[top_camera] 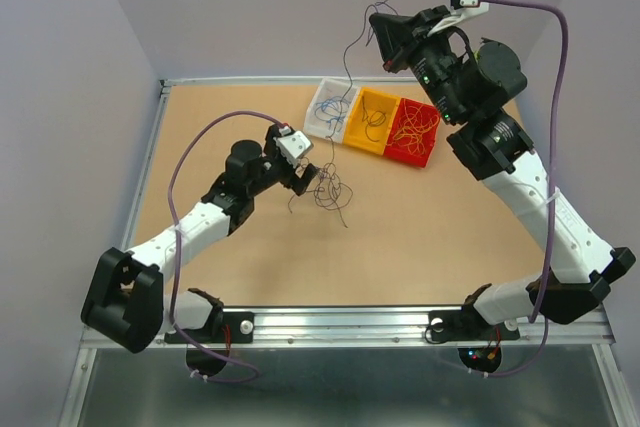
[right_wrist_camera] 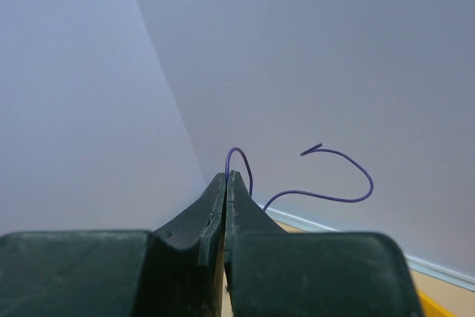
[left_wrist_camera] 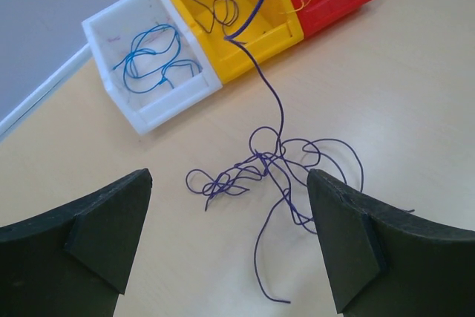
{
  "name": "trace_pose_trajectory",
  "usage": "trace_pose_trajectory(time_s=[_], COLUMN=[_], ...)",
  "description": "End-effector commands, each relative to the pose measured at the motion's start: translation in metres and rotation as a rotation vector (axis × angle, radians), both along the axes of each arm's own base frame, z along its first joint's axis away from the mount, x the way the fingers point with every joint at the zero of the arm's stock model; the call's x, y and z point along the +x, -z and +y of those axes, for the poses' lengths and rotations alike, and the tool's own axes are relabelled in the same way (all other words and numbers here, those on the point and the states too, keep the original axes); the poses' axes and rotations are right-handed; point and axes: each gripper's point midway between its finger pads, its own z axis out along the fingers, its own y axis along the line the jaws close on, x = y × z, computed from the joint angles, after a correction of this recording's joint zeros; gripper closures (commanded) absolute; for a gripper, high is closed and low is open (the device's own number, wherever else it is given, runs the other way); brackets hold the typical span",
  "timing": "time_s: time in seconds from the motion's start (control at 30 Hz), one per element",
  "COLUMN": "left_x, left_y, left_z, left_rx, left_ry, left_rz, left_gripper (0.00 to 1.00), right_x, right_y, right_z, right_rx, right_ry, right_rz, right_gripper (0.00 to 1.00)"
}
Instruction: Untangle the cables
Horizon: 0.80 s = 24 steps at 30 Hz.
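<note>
Lift the thin purple wire (right_wrist_camera: 349,197) pinched in the right gripper (right_wrist_camera: 227,178) slowly, while the wide-open left gripper (left_wrist_camera: 229,177) hovers near the curly purple wire tangle (left_wrist_camera: 261,162).

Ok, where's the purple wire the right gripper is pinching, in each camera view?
Top external: purple wire hangs from the right gripper, upper middle, down to the tangle.
Left wrist: centre, rising from the tangle across the yellow bin.
Right wrist: centre, looping out of shut fingertips.
Shared: yellow bin, all three views.
</note>
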Motion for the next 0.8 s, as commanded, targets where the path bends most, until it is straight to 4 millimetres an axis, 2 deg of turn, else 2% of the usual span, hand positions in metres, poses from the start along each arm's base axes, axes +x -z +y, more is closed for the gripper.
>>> trace_pose_trajectory(time_s=[0.0,0.07,0.17,0.3,0.4,0.5,0.63,0.67,0.73,0.77], left_x=[0.014,0.015,0.021,0.019,0.018,0.018,0.019,0.02,0.025,0.026], left_y=[-0.045,-0.043,-0.03,-0.019,-0.016,-0.008,0.019,0.023,0.03,0.032], left_z=[-0.027,-0.038,-0.056,-0.073,-0.079,-0.085,-0.093,-0.095,-0.095,-0.095], left_rx=[-0.1,-0.11,-0.127,-0.148,-0.16,-0.174,-0.162,-0.157,-0.151,-0.149], left_ry=[0.097,0.145,0.207,0.29,0.313,0.309,0.305,0.301,0.278,0.274], left_rz=[-0.094,-0.072,-0.002,0.062,0.077,0.105,0.171,0.179,0.193,0.195], left_gripper=[0.01,0.01,0.02,0.07,0.09,0.17,0.37,0.54,0.68,0.86], right_x=[-0.013,-0.016,-0.019,-0.019,-0.018,-0.02,-0.023,-0.022,-0.022,-0.02], right_y=[-0.027,-0.031,-0.034,-0.032,-0.033,-0.035,-0.037,-0.034,-0.032,-0.028], right_z=[0.008,0.009,0.01,0.01,0.006,0.006,0.004,0.004,0.003,0.002], right_rx=[0.037,0.05,0.057,0.057,0.065,0.068,0.074,0.07,0.073,0.067], right_ry=[-0.079,-0.093,-0.114,-0.112,-0.095,-0.098,-0.099,-0.098,-0.09,-0.083], right_rz=[-0.065,-0.068,-0.07,-0.065,-0.063,-0.068,-0.076,-0.071,-0.069,-0.062], right_gripper=[0.99,0.99,0.99,0.99,0.99,0.99,0.99,1.0,0.99,0.99])
